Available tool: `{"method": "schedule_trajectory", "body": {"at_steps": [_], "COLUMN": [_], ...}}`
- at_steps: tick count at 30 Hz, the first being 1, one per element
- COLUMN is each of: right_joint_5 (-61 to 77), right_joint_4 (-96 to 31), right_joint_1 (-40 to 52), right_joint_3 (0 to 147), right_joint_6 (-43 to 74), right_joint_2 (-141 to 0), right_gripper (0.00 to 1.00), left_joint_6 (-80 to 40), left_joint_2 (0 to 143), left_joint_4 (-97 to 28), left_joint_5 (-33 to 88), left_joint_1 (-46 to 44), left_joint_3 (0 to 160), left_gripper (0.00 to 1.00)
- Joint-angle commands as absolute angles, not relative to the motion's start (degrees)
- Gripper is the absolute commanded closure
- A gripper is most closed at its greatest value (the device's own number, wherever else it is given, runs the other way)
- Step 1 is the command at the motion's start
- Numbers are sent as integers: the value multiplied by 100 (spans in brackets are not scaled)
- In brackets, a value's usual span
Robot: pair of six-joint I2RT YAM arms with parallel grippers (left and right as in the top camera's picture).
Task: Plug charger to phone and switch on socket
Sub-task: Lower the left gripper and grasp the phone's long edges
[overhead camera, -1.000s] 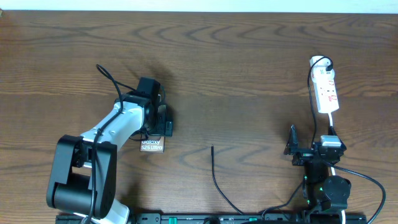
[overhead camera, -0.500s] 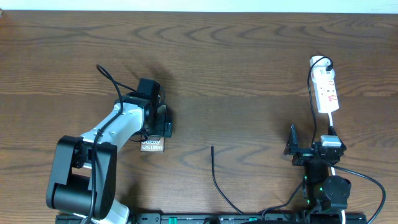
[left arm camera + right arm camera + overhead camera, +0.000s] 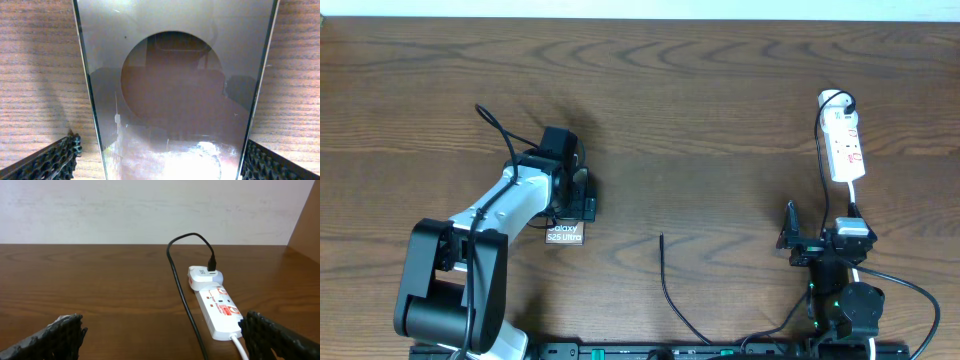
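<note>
The table (image 3: 720, 100) is dark brown with wavy wood grain. The phone (image 3: 175, 100) is glossy bronze-grey with a dark circle and white lettering, and the charger (image 3: 664, 270) is black. At the upper right of the overhead view the socket (image 3: 844, 148) is white with small red marks and a white cord (image 3: 238, 346).

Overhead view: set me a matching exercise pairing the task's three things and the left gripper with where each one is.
1 phone
2 socket
3 charger
4 left gripper

A at the far right
B open, straddling the phone
C mid-scene by the robot's side, tip lying free
D beneath the left gripper, lettered end showing

Pairs: 1-D, 2-A, 3-C, 4-B
</note>
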State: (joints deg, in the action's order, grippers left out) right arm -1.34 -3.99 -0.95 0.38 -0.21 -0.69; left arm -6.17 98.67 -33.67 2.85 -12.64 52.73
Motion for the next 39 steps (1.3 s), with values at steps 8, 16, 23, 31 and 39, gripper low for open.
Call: {"method": "schedule_trajectory", "body": {"at_steps": [8, 16, 23, 31, 39], "right_joint_5": [-200, -200, -200, -200, -200], "right_joint_4": [-414, -414, -414, -414, -414], "right_joint_1": [-119, -119, -119, -119, -119], "right_joint_3": [32, 32, 32, 32, 32], "right_joint_6": [60, 60, 60, 60, 60], "right_joint_2": [-38, -38, -38, -38, -38], "right_gripper": [1, 1, 1, 1, 1], "left_joint_6": [-580, -580, -580, -475, -480], "left_joint_2": [9902, 9902, 9902, 9902, 9902], "left_joint_4": [-3409, -3413, -3413, -3369, -3374], "left_joint_5": [316, 314, 314, 309, 322], "left_joint_1": [-1273, -1273, -1273, -1273, -1273], "left_joint_3": [5078, 5078, 5078, 5078, 5078], "left_gripper": [0, 0, 0, 0, 4]}}
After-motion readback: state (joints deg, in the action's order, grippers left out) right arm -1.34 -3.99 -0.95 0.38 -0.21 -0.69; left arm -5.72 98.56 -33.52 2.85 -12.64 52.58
